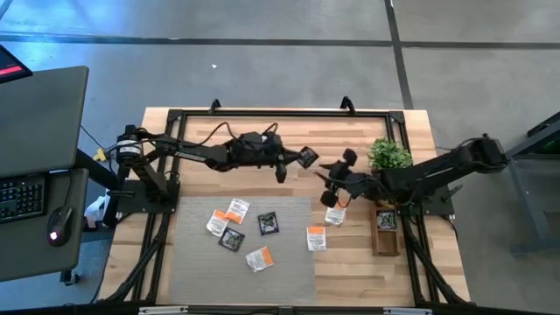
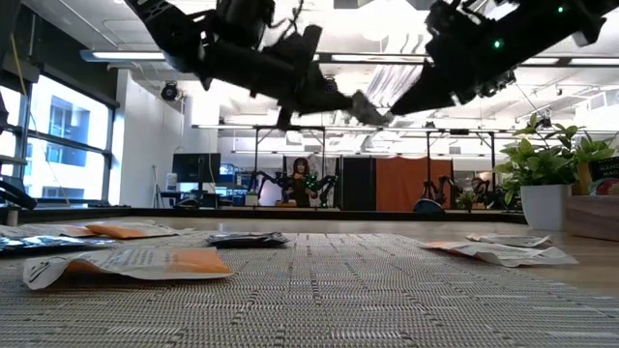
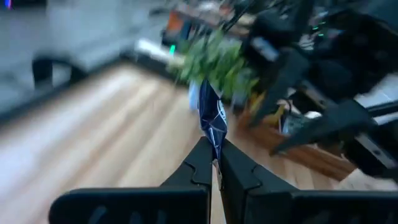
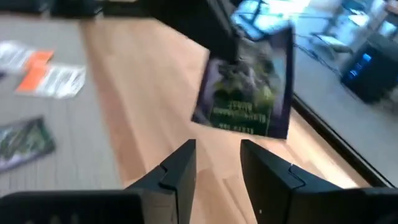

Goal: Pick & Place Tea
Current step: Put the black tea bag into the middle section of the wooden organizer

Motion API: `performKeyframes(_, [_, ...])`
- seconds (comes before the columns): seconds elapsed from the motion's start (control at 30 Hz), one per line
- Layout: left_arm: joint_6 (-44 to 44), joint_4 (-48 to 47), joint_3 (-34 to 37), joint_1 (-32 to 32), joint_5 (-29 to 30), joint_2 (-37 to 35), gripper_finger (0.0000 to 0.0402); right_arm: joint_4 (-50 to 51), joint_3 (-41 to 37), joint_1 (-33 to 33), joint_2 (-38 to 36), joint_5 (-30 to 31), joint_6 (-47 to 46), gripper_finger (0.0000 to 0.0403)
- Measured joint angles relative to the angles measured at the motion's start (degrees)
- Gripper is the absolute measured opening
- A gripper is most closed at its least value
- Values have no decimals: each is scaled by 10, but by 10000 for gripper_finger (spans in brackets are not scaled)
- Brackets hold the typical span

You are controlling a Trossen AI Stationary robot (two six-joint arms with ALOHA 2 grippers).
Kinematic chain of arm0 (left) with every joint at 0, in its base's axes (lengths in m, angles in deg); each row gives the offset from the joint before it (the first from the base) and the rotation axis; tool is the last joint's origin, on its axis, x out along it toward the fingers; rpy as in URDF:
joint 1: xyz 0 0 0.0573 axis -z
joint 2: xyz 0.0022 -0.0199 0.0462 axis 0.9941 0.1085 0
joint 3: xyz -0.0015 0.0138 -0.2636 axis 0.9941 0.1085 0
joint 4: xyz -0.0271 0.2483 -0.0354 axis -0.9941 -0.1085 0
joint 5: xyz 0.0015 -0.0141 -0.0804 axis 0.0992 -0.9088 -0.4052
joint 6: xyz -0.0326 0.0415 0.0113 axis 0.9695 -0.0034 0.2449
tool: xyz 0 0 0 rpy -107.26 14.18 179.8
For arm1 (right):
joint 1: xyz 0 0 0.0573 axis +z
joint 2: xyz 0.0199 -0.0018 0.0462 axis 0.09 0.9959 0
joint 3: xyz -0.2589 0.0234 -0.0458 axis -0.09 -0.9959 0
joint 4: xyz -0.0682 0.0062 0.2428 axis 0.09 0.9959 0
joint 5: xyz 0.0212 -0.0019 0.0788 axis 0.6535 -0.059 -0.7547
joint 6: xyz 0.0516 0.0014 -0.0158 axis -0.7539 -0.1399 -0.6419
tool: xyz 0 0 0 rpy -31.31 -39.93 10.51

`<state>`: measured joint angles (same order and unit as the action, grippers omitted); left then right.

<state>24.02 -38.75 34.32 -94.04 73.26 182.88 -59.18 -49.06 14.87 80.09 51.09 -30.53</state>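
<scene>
Left wrist view: black sachet (image 3: 212,121) edge-on, upright.

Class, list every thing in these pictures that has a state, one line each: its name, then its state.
left hand: shut on the black sachet, raised above the table
black sachet: pinched, hanging in the air
right hand: open, empty, facing the black sachet
sachets on the mat: lying flat, untouched
wooden tray: holds a sachet
potted plant: upright

Grey mat (image 1: 289,262) lies on wooden table (image 1: 201,131). Potted plant (image 1: 389,155) stands at 2 o'clock; narrow wooden tray (image 1: 385,234) at 3 o'clock beside mat. Desk with keyboard (image 1: 22,197) and mouse (image 1: 59,223) at 9 o'clock.
</scene>
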Motion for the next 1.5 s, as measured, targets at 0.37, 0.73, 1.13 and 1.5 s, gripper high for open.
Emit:
performKeyframes(0.37, [-153, 148, 0, 2, -11, 1, 0, -119, 0, -68, -56, -80, 40, 119])
performKeyframes(0.73, [-164, 206, 0, 2, -34, 1, 0, -165, 0, -112, -96, -205, 29, 119])
performKeyframes(1.13, [-164, 232, 0, 2, -60, 1, 0, -161, 0, -112, -122, -165, -1, 119])
performKeyframes(1.5, [-163, 238, 0, 2, -57, 1, 0, -146, 0, -112, -121, -205, 14, 20])
